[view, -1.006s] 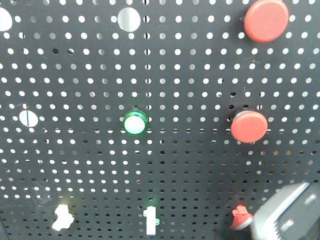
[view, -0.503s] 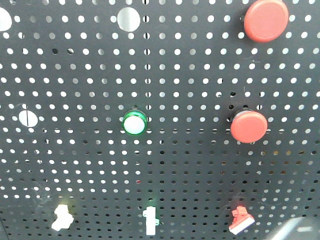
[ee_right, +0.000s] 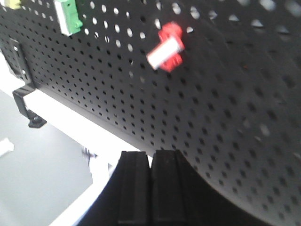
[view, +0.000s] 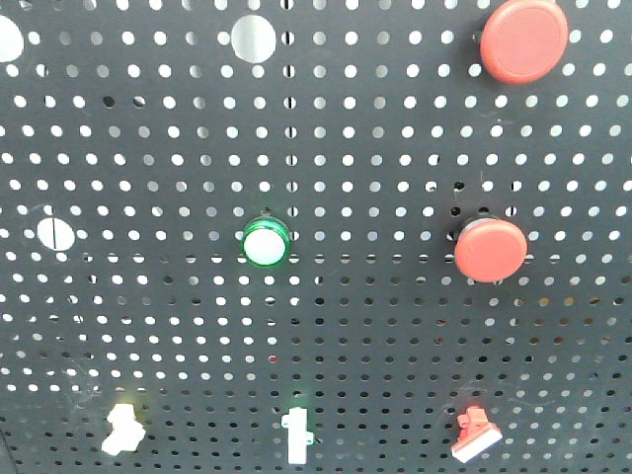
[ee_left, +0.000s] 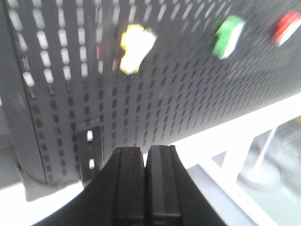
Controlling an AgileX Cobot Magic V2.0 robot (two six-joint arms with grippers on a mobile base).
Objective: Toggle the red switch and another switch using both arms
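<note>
The red switch (view: 475,435), a small red lever with a white bar at its tip, sits low right on the black pegboard (view: 375,148); the right wrist view has it (ee_right: 166,48) above the fingers. The pale yellow switch (view: 123,430) sits low left and shows in the left wrist view (ee_left: 134,47) too. My left gripper (ee_left: 145,151) is shut and empty, well below the yellow switch. Shut and empty too, my right gripper (ee_right: 151,155) hangs below the red switch, apart from it. Neither gripper appears in the front view.
A white-and-green toggle (view: 297,433) stands between the two switches. A green-ringed button (view: 266,243) sits mid-board. Two big round red push buttons (view: 491,248) (view: 523,40) are at the right. A bracket (ee_right: 21,75) holds the board's lower corner above a white frame (ee_left: 244,132).
The right arm's grey body, at the lower right corner of the front view a second ago, has dropped out of that view. The red switch's white-tipped lever now shows fully.
</note>
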